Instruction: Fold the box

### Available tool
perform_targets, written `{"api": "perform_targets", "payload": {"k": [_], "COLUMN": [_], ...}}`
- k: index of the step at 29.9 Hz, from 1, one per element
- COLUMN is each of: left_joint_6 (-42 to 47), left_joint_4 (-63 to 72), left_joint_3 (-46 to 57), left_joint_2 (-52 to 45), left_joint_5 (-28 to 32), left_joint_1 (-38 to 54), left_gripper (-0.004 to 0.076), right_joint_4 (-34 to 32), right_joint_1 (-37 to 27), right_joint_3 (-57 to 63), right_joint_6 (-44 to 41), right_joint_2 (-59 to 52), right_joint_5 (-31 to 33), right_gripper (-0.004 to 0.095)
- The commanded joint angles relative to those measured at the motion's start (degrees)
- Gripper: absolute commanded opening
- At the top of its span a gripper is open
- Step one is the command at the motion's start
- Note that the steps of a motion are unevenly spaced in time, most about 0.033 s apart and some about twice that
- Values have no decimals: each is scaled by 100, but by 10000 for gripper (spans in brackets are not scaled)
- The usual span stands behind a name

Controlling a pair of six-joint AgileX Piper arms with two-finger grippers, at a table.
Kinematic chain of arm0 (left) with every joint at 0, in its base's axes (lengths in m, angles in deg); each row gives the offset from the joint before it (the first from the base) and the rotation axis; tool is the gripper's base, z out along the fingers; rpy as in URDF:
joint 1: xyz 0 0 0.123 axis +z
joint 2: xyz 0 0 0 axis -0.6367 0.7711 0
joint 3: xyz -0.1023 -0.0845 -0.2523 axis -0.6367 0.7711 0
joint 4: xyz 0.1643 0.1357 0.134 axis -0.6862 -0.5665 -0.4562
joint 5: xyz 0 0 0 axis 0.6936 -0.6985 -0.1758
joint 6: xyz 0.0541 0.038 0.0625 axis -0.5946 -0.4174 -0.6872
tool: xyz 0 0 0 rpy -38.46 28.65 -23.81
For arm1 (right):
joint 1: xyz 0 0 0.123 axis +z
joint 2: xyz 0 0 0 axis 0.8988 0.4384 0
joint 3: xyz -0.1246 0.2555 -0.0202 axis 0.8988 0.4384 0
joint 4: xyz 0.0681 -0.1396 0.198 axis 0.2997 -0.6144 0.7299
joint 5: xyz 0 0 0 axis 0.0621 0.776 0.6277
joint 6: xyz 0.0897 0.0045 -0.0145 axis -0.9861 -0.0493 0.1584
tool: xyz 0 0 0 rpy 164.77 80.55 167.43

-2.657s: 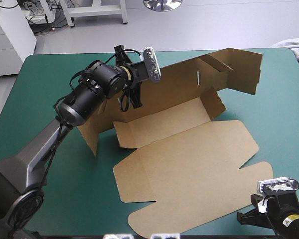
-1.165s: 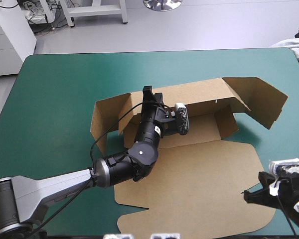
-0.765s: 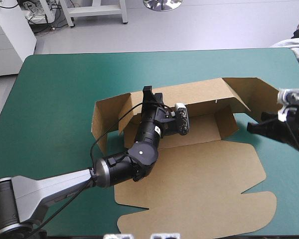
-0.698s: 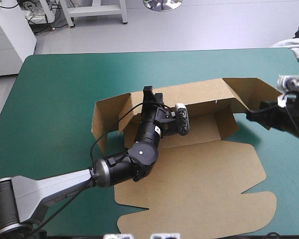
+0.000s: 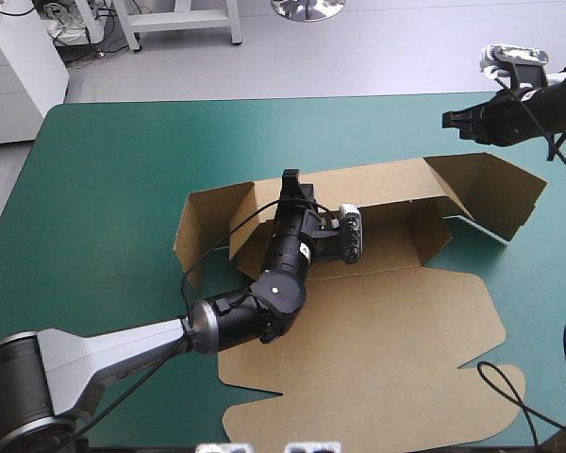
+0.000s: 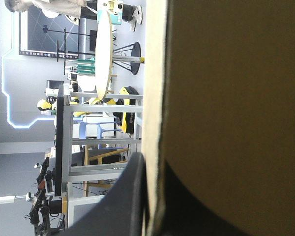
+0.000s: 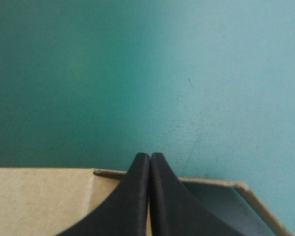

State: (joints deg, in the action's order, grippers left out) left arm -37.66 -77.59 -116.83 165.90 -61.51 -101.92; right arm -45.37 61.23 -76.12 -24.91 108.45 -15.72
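The brown box lies open on the teal-green cover, its big lid panel flat toward the near edge and its back wall raised. My left gripper is shut on the top edge of that back wall. In the left wrist view the board fills the space ahead, pinched in the left gripper with one black finger on each face. My right gripper hangs shut above the table's far right, just beyond the box's raised right flap. The right wrist view shows the right gripper shut on nothing, over a board edge.
Bare teal-green cover stretches to the left of the box and along the far edge. The box's flat lid reaches close to the table's near edge.
My right gripper has gone from the near right corner up to the far right, beyond the right flap. The left arm has swung round to hold the back wall from the near side.
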Motion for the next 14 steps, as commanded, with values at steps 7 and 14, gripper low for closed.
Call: {"api": "perform_targets", "payload": {"k": [7, 14], "left_joint_6": [122, 165], "left_joint_4": [-192, -192], "left_joint_3": [-149, -149], "left_joint_2": [-241, -241], "left_joint_5": [-353, -576], "left_joint_1": [-34, -34], "left_gripper": [-10, -10], "right_joint_4": [63, -139], "right_joint_1": [11, 11], "right_joint_3": [-900, -891], "right_joint_6": [50, 124], "right_joint_2": [798, 888], "right_joint_5": [393, 583], "right_gripper": [-19, -19]}}
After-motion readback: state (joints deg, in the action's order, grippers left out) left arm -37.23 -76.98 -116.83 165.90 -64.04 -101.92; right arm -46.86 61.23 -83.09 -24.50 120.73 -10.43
